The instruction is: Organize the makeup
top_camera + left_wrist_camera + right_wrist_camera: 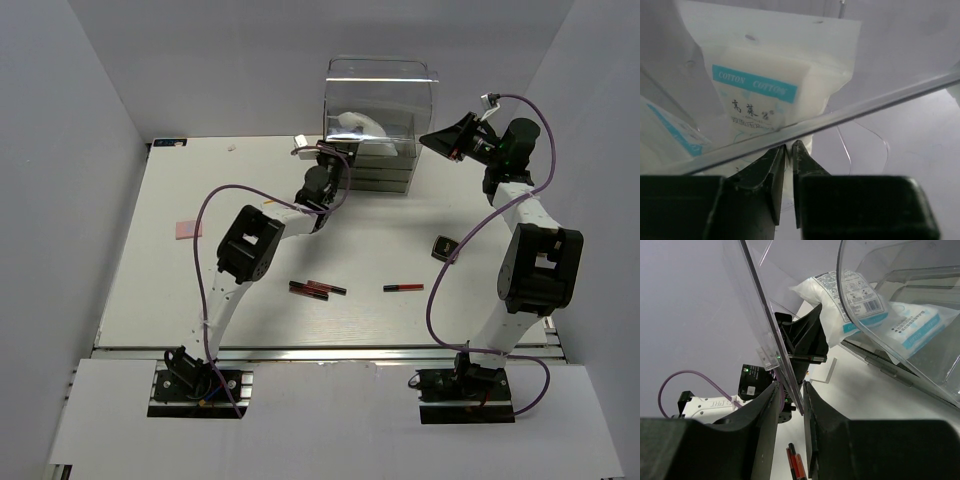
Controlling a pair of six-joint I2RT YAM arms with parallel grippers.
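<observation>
My left hand (789, 150) is at the acrylic box (380, 100); its fingers stand a slit apart around the lower edge of the cotton-pad packet (775, 90), which rises just ahead of them; I cannot tell whether they pinch it; my right hand (790, 400) is clamped on a clear panel (755, 305), probably the box's lid.

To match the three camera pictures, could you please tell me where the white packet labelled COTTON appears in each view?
Top external: the cotton packet is the white shape inside the clear box, far middle.
Left wrist: centre of the frame, above the left gripper.
Right wrist: upper middle, behind the clear panel.
Shared landmark: the clear box, whose edge crosses the left wrist view and whose wall fills the right wrist view.
</observation>
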